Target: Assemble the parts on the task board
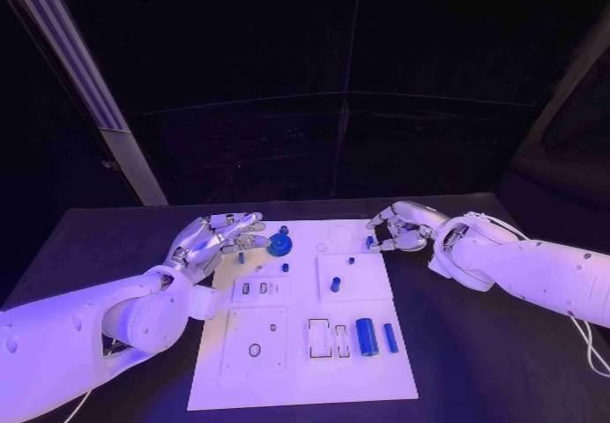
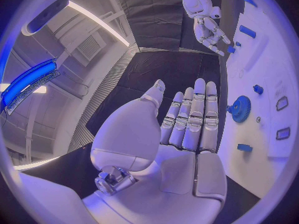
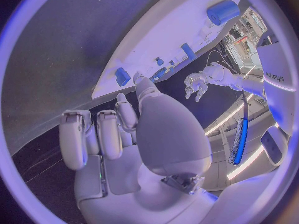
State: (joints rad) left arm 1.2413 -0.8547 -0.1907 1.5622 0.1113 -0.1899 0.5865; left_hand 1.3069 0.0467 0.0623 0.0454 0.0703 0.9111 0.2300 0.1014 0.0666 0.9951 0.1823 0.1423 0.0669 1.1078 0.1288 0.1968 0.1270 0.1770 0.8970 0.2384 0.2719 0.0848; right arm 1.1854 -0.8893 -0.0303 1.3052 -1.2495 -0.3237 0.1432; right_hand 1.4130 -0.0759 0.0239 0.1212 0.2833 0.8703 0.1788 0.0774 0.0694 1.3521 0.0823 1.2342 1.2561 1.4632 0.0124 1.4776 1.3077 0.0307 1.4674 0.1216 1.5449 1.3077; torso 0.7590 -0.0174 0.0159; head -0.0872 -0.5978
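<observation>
Board, our white rectangular task board (image 1: 299, 388) mid-table, round blue toothed gear (image 1: 279, 246) at its eleven o'clock, our left hand (image 1: 219, 240) empty, fingers straight, our right hand (image 1: 400, 227) at one o'clock reaching for a small blue peg (image 1: 370, 241).

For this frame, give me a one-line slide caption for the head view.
Both silver hands, left hand and right hand, hover over the white task board's far end by a blue gear.
</observation>
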